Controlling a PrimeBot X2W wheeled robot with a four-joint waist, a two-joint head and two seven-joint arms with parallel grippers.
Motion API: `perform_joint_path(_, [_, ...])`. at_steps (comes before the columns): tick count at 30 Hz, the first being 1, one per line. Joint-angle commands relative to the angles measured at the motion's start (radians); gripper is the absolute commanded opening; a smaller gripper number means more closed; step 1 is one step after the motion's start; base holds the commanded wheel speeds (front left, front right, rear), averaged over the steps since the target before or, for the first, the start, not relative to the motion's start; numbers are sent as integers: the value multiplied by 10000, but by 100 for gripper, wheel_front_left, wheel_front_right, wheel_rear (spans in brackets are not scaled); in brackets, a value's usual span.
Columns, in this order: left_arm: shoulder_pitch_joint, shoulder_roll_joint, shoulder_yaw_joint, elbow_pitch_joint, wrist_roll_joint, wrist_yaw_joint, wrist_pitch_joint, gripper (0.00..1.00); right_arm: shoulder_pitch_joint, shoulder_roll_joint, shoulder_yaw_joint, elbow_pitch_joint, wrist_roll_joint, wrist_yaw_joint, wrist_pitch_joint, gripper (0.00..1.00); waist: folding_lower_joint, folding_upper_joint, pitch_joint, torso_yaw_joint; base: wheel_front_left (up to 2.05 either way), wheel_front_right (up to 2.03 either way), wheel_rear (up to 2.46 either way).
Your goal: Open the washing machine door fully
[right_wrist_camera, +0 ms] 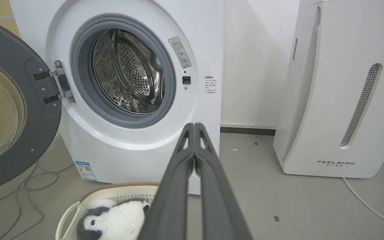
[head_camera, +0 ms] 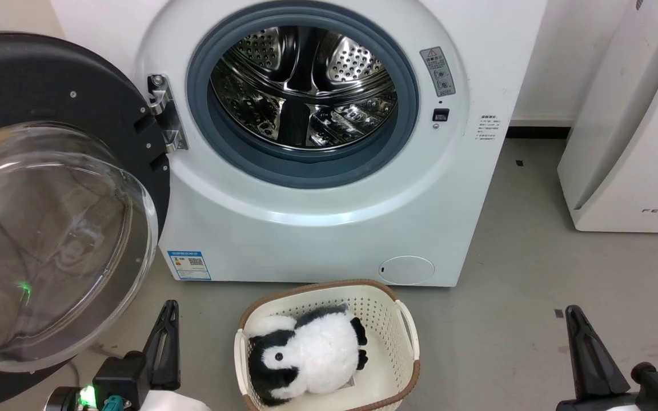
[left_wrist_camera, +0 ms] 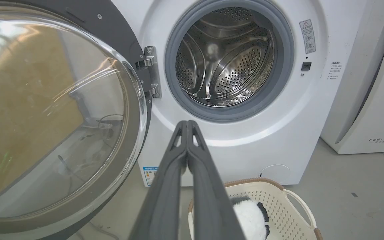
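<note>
Door (head_camera: pixel 49 217): one, standing wide open left of the hinge (head_camera: pixel 164 114), well clear of the drum (head_camera: pixel 306 85); the task looks done or nearly so. Left gripper (left_wrist_camera: pixel 187 125): one, fingers pressed together, empty, near the door's lower edge. Right gripper (right_wrist_camera: pixel 194 126): one, likewise closed and empty. If any travel remains, push the black rim far from the hinge, not the glass, in a slow arc, stopping at resistance. Also: washer (head_camera: pixel 329 228), one; basket (head_camera: pixel 409 331), one; plush penguin (head_camera: pixel 306 357), one, inside it.
</note>
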Motion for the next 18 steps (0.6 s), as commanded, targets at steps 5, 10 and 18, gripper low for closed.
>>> perform_joint_path(5, [-28, 0, -19, -74, 4, 34, 132, 0, -76, 2, 40, -8, -49, 1, 118, 0, 1, 0, 14, -17, 0, 0, 0])
perform_joint_path(10, [-45, 0, -40, -121, 7, 55, 235, 0, -126, 4, 69, -13, -85, 1, 221, 0, 1, 0, 28, -34, 0, 0, 0])
perform_joint_path(18, [-72, 2, -73, -196, 11, 88, 398, 0, -206, 6, 114, -20, -144, 1, 385, 0, 1, 0, 50, -63, 0, 0, 0])
